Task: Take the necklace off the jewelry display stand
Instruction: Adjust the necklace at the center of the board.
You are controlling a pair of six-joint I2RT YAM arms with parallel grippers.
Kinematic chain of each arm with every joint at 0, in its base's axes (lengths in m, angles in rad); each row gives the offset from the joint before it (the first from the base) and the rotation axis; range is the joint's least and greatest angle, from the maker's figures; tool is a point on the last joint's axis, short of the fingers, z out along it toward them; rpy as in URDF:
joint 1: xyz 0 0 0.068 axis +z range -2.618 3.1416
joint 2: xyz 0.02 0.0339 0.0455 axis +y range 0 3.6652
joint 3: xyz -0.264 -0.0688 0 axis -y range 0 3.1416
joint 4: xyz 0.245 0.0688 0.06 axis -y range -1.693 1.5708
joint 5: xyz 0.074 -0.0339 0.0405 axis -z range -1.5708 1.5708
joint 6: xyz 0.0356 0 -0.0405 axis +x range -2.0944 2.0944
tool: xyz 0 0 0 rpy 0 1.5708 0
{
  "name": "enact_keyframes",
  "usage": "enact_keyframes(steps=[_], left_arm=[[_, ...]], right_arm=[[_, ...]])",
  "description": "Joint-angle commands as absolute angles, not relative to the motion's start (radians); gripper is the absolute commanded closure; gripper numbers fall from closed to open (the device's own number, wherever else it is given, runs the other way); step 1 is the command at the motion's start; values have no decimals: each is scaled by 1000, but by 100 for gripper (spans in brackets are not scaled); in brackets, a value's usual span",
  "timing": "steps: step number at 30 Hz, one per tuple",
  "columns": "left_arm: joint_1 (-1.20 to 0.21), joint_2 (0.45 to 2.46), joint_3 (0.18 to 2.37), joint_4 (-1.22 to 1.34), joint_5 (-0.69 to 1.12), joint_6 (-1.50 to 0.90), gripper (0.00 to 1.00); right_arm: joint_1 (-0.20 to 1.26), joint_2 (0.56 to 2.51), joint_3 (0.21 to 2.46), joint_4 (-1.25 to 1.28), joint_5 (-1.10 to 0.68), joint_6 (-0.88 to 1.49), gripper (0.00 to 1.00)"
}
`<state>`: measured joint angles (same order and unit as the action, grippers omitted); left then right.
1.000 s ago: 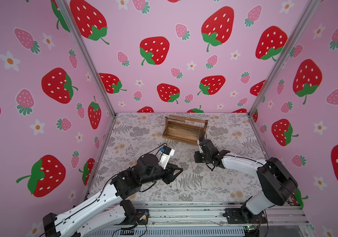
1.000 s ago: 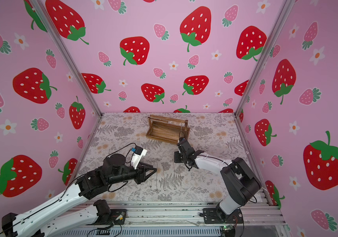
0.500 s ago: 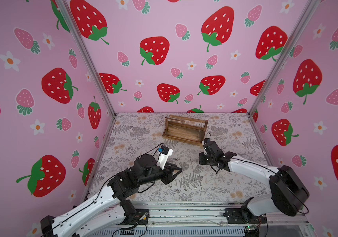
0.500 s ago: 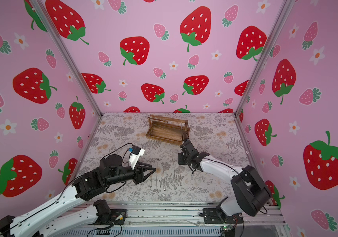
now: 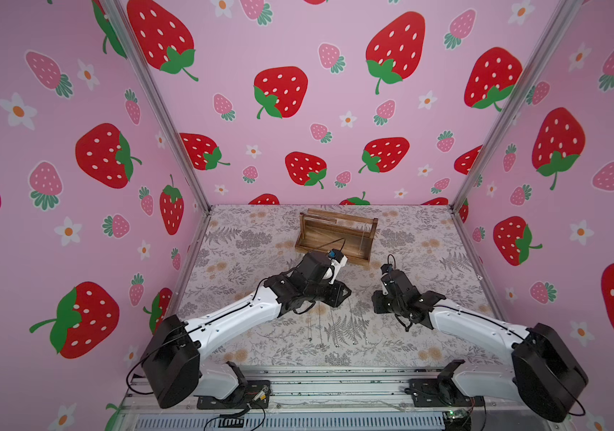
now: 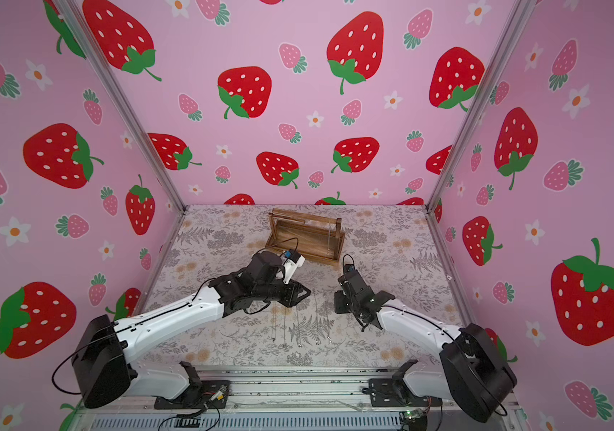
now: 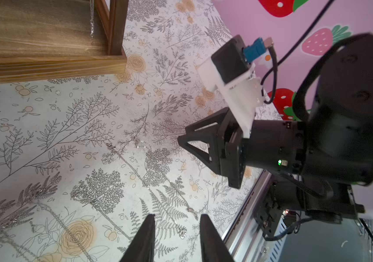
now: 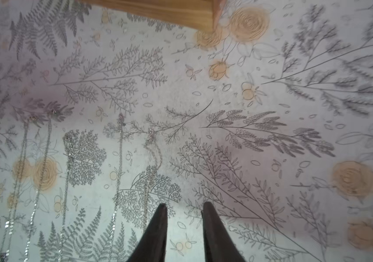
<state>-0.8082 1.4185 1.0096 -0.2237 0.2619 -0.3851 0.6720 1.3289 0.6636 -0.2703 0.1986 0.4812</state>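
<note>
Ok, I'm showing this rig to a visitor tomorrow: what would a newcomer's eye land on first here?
First the pink strawberry walls enclosing the scene on three sides. Then the brown jewelry display stand at the back of the floral tabletop, one thin necklace hanging in it. Last, the silver chains laid side by side nearer the front, by the left gripper and right gripper, both open and empty.

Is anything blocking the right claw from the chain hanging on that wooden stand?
Nothing visible does. Only bare patterned mat lies between the right gripper and the jewelry display stand; the laid-out necklaces lie flat beside that path.
</note>
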Motion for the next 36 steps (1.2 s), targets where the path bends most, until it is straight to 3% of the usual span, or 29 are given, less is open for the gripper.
enact_keyframes(steps=[1,6,17,28,36], left_arm=[[-793,1421,1030,-222,240,-366,65],[-750,1343,962,-215,248,-383,65],[-734,1216,895,-257,251,-370,64],[-725,1175,878,-268,259,-362,64],[-721,1180,882,-270,270,-358,64]], right_arm=[[683,1433,764,-314,94,413,69],[715,1540,827,-314,109,408,58],[762,1699,953,-388,232,417,58],[761,1770,977,-400,315,451,67],[760,1775,970,-389,322,466,84]])
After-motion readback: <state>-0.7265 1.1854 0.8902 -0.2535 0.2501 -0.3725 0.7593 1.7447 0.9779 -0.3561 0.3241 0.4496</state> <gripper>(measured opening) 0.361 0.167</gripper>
